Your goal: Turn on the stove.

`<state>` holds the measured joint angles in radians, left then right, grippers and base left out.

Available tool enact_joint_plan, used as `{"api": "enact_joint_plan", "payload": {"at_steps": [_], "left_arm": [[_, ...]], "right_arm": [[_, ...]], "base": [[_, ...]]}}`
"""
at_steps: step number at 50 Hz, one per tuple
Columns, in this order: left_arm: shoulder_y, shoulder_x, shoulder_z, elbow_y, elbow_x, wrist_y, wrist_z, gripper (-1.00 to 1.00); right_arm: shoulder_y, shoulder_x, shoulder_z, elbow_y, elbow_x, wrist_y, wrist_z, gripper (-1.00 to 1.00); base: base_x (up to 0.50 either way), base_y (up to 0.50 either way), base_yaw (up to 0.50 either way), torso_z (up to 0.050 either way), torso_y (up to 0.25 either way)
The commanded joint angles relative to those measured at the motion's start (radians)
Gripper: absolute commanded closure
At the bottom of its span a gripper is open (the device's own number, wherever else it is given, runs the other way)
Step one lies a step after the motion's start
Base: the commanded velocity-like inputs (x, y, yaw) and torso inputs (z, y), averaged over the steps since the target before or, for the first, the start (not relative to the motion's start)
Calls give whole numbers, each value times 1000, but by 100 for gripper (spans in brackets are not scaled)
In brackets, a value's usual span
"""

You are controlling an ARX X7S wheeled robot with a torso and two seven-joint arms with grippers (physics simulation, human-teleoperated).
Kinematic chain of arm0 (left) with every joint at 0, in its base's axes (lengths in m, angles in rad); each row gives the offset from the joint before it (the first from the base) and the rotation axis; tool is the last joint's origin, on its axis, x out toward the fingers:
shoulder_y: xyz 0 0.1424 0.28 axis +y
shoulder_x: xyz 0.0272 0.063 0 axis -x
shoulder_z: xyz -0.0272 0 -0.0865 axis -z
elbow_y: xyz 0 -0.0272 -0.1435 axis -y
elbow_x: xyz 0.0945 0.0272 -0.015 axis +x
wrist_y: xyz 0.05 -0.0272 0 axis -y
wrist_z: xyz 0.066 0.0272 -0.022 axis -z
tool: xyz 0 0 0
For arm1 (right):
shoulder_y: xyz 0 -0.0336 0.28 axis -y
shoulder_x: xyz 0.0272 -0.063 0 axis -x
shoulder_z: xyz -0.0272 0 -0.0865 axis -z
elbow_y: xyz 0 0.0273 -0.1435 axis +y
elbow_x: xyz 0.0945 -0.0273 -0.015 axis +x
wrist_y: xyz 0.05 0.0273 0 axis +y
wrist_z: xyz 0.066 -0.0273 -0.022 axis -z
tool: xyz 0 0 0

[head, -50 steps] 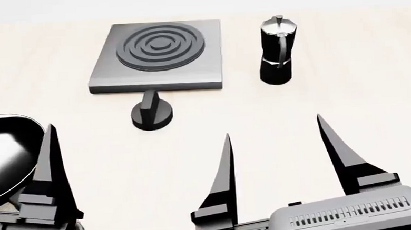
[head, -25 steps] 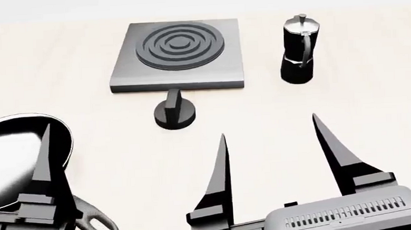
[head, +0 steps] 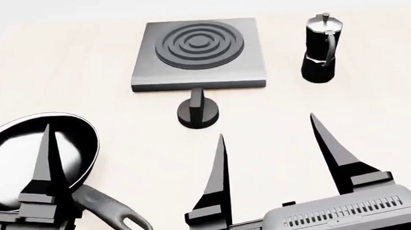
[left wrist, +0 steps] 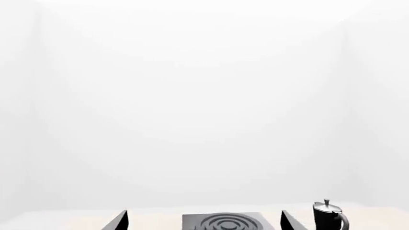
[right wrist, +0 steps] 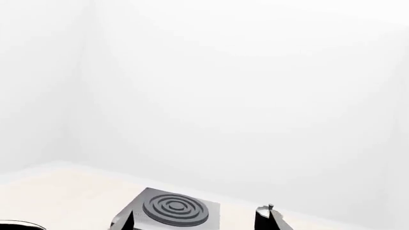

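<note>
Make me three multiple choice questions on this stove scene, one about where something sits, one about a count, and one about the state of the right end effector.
1. Where is the knob?
A. Just in front of the stove, on the robot's side
B. Behind the moka pot
C. Inside the frying pan

2. How many moka pots stand on the table?
A. Three
B. One
C. None

3. What state is the right end effector in?
A. Shut on the knob
B. Shut on the frying pan handle
C. Open, holding nothing

Answers:
1. A: the head view shows the knob at the slab's near edge.
2. B: a single black pot stands to the right of the stove.
3. C: its two fingers stand wide apart over bare table, short of the knob.
</note>
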<state>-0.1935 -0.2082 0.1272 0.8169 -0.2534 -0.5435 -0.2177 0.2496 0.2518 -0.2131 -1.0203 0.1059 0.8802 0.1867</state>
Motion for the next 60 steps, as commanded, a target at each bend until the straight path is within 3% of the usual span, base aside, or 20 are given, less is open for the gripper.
{"api": "enact_joint_plan", "payload": {"at_steps": [1,38,60], "left_arm": [[-2,-7,5,-2,-1,1,-10,-100],[-3,-27,20,-5,-11,6,-36,-100],[-6,-37,25,-9,-21,9,-48,-100]], "right_arm": [[3,11,-2,5,17,-4,14,-100],[19,56,-42,7,46,-1,71,-100],[19,57,-25,17,87,-3,81,-100]], "base": [[0,152,0,0,0],[0,150,0,0,0],[24,0,0,0,0]]}}
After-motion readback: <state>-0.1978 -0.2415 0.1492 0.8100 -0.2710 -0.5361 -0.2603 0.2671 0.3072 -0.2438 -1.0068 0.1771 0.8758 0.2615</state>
